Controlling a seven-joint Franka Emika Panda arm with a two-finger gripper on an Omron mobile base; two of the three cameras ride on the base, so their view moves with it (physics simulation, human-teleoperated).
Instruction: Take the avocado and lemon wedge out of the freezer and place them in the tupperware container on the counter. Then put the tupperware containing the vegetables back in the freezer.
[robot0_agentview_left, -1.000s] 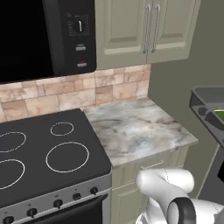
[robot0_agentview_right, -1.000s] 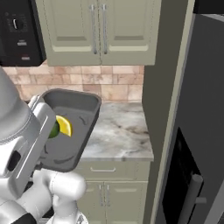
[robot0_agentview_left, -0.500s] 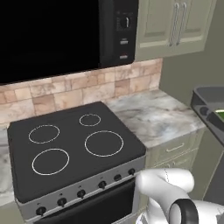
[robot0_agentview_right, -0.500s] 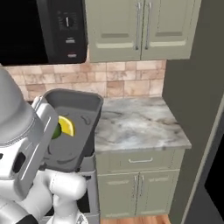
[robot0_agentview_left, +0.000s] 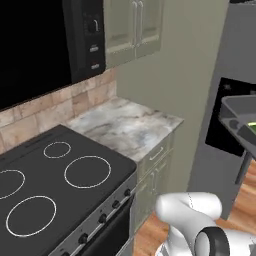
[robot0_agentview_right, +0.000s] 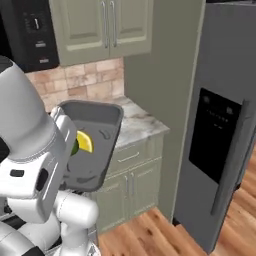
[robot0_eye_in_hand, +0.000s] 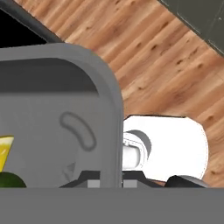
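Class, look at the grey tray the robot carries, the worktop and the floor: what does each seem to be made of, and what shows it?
Tray: probably moulded plastic, matt dark grey, with rounded rim and sloping walls.
Worktop: looks like polished stone, with cloudy grey-beige veining.
Floor: looks like wood planks, warm brown with grain lines and board seams; it may be laminate.

The white arm hides most of the avocado (robot0_agentview_right: 75, 148) inside the tupperware container (robot0_agentview_right: 102, 150); just a dark-green sliver shows beside the lemon wedge (robot0_agentview_right: 84, 142). The hand view's left edge cuts off both fruits. The pincer fingertips (robot0_eye_in_hand: 94, 180) are partly covered by the container's rim.
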